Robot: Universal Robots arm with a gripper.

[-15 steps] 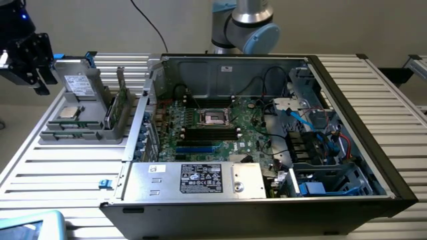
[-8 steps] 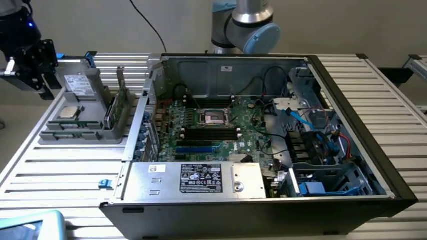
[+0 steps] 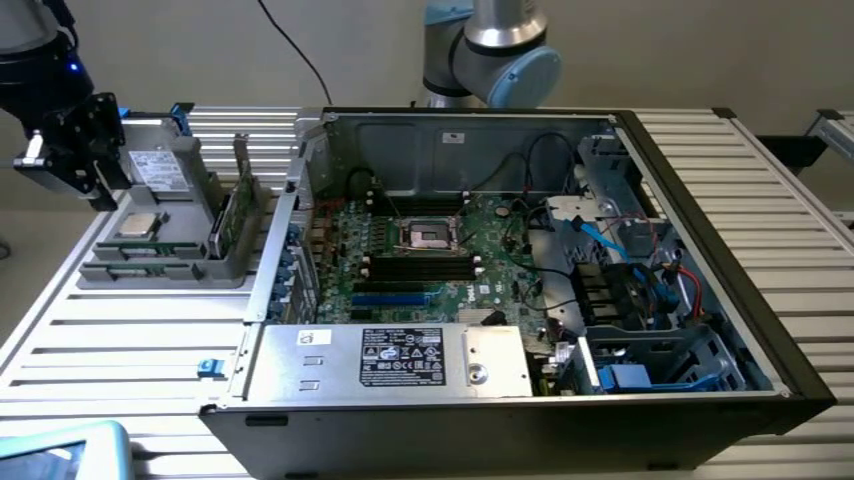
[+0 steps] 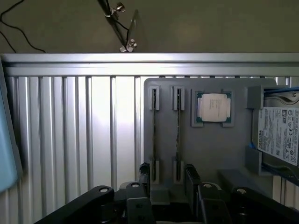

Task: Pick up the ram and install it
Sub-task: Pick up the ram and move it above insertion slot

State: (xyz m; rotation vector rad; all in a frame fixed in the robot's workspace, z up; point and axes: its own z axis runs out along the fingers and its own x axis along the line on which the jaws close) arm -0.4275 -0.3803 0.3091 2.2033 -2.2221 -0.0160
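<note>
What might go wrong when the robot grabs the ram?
The ram stick stands close beside a second stick in the gray holder, so the open gripper might catch both or knock one over. The processor chip lies next to them and might get bumped.

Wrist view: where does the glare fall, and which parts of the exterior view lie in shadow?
Wrist view: strong glare on the slatted table beside the grey tray, which is dimly and evenly lit; the processor catches some light. Exterior view: the motherboard lies in the shade of the computer case; the power supply and the table shine brightly.
</note>
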